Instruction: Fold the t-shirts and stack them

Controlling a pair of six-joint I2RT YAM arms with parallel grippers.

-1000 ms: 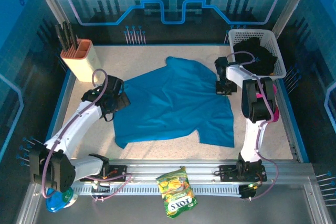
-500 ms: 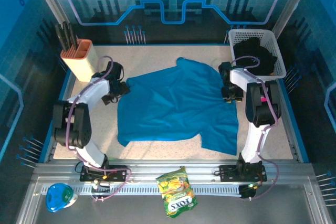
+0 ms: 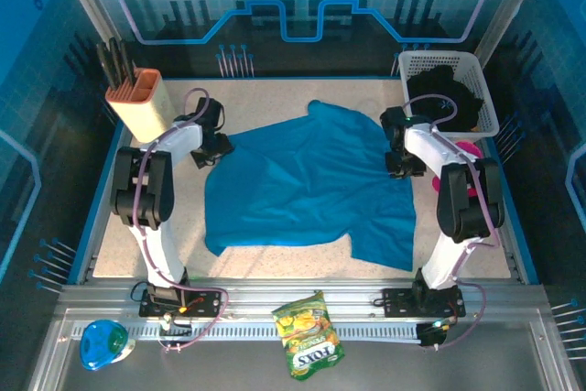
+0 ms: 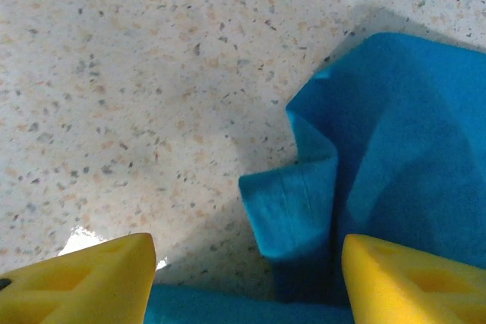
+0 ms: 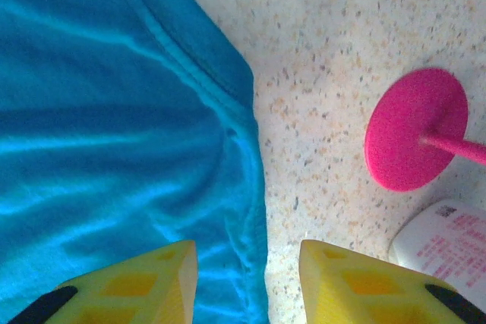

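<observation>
Two t-shirts were in sight. The teal-blue t-shirt (image 3: 307, 185) lay spread and rumpled across the middle of the speckled tabletop (image 3: 275, 103). The black t-shirt (image 3: 449, 98) sat bunched in the white basket (image 3: 430, 56) at the far right corner.

The left gripper (image 3: 212, 142) was low at the teal shirt's far left corner. In the left wrist view its yellow jaws stood wide apart, clamping nothing, with a folded sleeve edge lying on the tabletop between them.

The right gripper (image 3: 400, 160) was low at the shirt's right edge, near the basket. In the right wrist view its jaws were parted too. They straddled the hemmed edge, bare tabletop showed in the gap, and nothing was pinched.

Just right of that hem lay a pink disc (image 5: 416, 128) with a thin stalk. Near it sat a white labelled object (image 5: 444, 244), cut off by the frame.

A knife block (image 3: 137, 103) stood at the far left corner. A yellow-green snack bag (image 3: 307, 336) lay on the near metal rail (image 3: 366, 304).
</observation>
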